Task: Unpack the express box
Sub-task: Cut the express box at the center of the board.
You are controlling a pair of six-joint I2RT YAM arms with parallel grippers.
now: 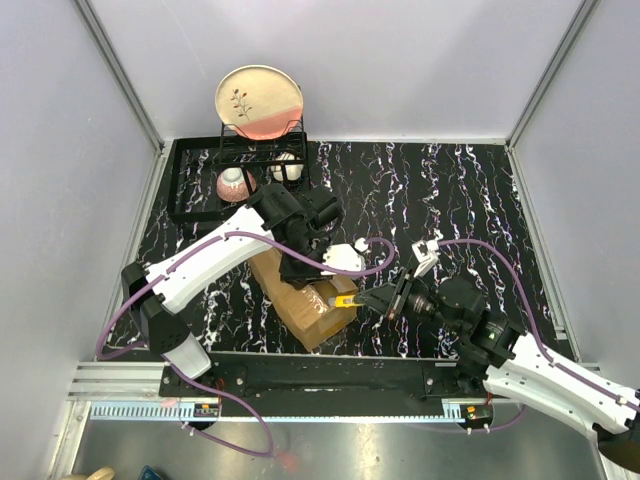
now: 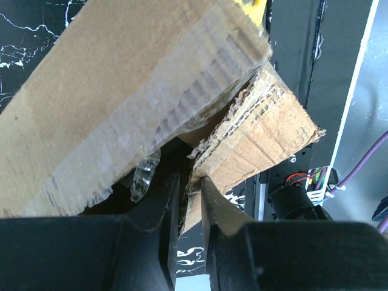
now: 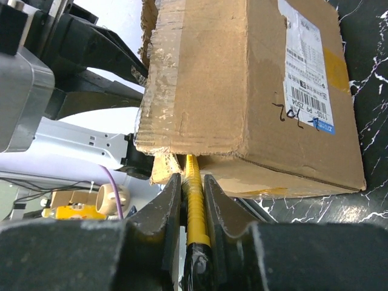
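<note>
Toward the near middle of the black, white-veined marble-patterned table (image 1: 450,200), seen from above, the rectangular brown corrugated cardboard express box (image 1: 312,312) lies at an angle between the two arms. The left tool (image 1: 300,268) sits over its far end. The right tool (image 1: 378,300) meets its right edge, holding a yellow ridged plastic handle (image 1: 345,300). Behind them stands a black wire dish rack (image 1: 200,190).

From the left wrist, the box's flaps fill the view, their fluted edges torn and frayed, with a strip of crinkled clear tape (image 2: 145,173) hanging loose. The left tool's black fingers (image 2: 160,206) stand almost together, pinching a thin flap edge between them.

From the right wrist, the black fingers (image 3: 167,206) are clamped on the yellow handle, whose tip runs in under the box's taped edge. A white printed label (image 3: 306,60) with a barcode lies flat on the smooth box face.
</note>
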